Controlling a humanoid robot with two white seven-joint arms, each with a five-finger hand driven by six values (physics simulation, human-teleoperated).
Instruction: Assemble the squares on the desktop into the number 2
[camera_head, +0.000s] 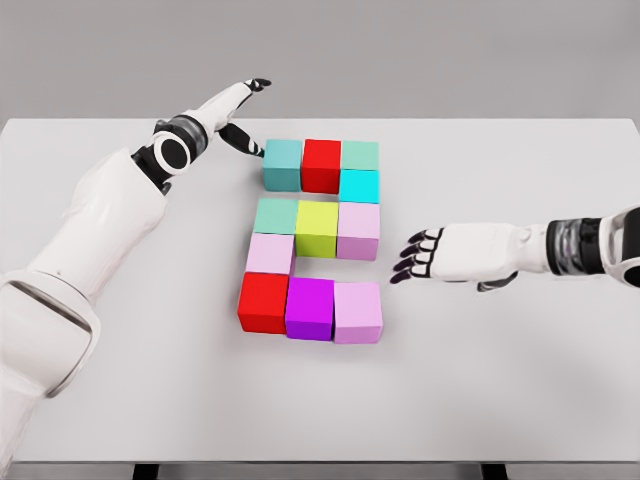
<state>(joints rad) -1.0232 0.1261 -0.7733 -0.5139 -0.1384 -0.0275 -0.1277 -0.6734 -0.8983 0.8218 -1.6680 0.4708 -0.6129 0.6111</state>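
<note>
Coloured cubes stand on the white table (520, 380) in the shape of a 2. The top row holds a teal cube (283, 163), a red cube (321, 164) and a pale green cube (360, 155), with a cyan cube (359, 185) below its right end. The middle row is a mint cube (275, 215), a yellow-green cube (316, 226) and a pink cube (359, 230). A lilac cube (269, 253) leads down to a red cube (263, 301), a magenta cube (309, 308) and a lilac cube (358, 311). My left hand (243, 112) hovers open just left of the teal cube. My right hand (420, 255) is open, right of the pink cube.
</note>
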